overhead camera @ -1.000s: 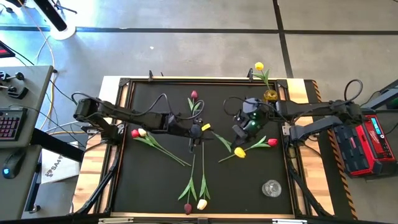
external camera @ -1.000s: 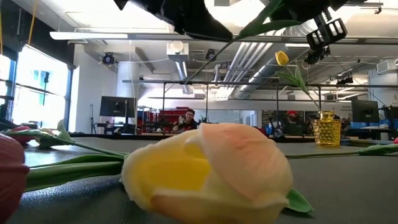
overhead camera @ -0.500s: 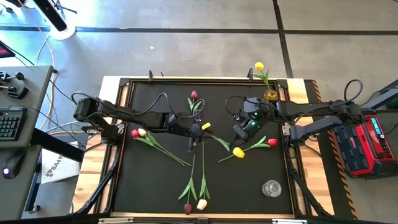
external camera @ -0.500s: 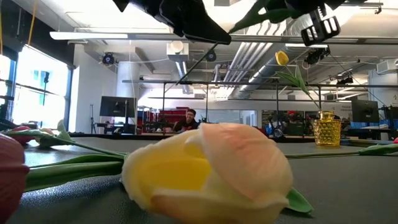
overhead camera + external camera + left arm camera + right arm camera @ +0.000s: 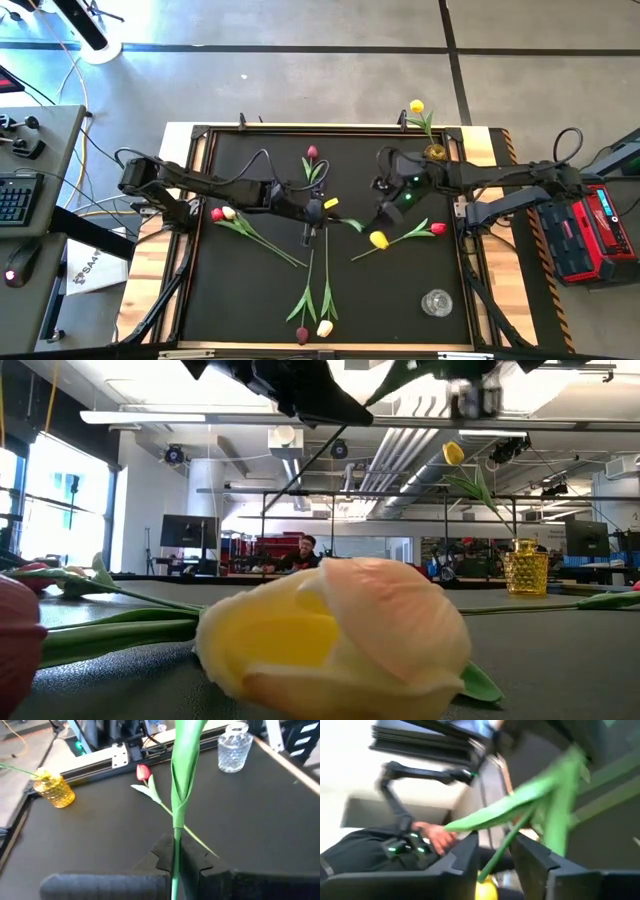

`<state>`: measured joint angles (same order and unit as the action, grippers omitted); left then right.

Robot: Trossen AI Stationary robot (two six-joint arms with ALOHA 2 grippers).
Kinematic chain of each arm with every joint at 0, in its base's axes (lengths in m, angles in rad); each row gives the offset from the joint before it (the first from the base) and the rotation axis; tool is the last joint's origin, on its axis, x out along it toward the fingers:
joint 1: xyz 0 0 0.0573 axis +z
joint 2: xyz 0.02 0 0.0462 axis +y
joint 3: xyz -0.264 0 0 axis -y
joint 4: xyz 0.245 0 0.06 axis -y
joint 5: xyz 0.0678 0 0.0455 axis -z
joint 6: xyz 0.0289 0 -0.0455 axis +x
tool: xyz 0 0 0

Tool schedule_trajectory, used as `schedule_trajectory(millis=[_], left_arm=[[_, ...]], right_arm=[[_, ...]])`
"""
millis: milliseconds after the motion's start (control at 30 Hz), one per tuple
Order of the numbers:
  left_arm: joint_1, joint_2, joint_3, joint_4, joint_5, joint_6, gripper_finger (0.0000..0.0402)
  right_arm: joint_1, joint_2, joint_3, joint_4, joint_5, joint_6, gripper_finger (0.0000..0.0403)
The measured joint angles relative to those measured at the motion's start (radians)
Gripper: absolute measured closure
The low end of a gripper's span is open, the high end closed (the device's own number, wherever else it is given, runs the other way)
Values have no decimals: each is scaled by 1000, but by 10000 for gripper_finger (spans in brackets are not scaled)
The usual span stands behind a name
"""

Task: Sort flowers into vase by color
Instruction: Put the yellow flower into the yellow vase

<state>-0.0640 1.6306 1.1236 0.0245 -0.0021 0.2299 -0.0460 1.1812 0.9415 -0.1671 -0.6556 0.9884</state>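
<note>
Black matting covers the table (image 5: pixel 250 290), which sits in a wooden frame on a grey workshop floor. In the low view I see a person (image 5: pixel 303 550) seated far behind it.

1. Left gripper (image 5: pixel 314 213): positioned near the table's middle. In its wrist view the fingers (image 5: pixel 162 857) are pressed together on the held tulip (image 5: pixel 176 815), whose green stem and leaf run straight out from them.
2. Right gripper (image 5: pixel 386 208): positioned just beside the far end of the same stem. In its wrist view the fingers (image 5: pixel 465 857) stand apart on either side of the stem without pinching it.
3. Amber vase (image 5: pixel 434 153): stands at the far right edge and carries one yellow tulip (image 5: pixel 416 106).
4. Clear vase (image 5: pixel 436 301): stands near the front right corner.
5. Loose flowers on the mat: a red tulip (image 5: pixel 437 229) to the right, a maroon tulip (image 5: pixel 311 152) at the far side, and a cream tulip (image 5: pixel 330 635) at the front, filling the low view.
</note>
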Motion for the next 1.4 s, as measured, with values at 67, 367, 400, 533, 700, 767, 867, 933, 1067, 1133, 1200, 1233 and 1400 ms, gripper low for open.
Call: schedule_trajectory(millis=[67,367,400,533,700,767,867,933,1067,1133,1200,1233,1400], left_arm=[[6,-1,0,23,31,-38,401],[60,-3,1,306,176,-210,401],[69,-2,1,341,194,-235,401],[110,1,-1,448,254,-341,401],[140,2,-2,504,369,-417,401],[145,1,-2,503,387,-436,401],[145,1,-2,507,386,-435,401],[145,1,-1,518,386,-429,401],[157,0,-1,582,363,-434,401],[164,0,0,614,324,-438,401],[173,0,-1,655,304,-450,401],[179,0,-1,681,304,-460,401],[198,0,0,700,303,-503,401]], right_arm=[[-4,-9,0,100,7,0,269],[-75,-114,61,176,132,-168,232],[-77,-126,75,149,164,-216,232],[-77,-174,136,-20,344,-431,239],[-79,-230,203,-144,572,-649,245],[-78,-252,221,-146,628,-706,244],[-78,-286,244,-138,674,-765,244],[-79,-296,244,-141,683,-780,244],[-78,-281,244,-170,681,-780,244],[-77,-260,243,-185,661,-777,244],[-72,-231,243,-183,643,-764,244],[-67,-214,243,-177,634,-766,244],[-41,-119,242,-91,591,-793,244]])
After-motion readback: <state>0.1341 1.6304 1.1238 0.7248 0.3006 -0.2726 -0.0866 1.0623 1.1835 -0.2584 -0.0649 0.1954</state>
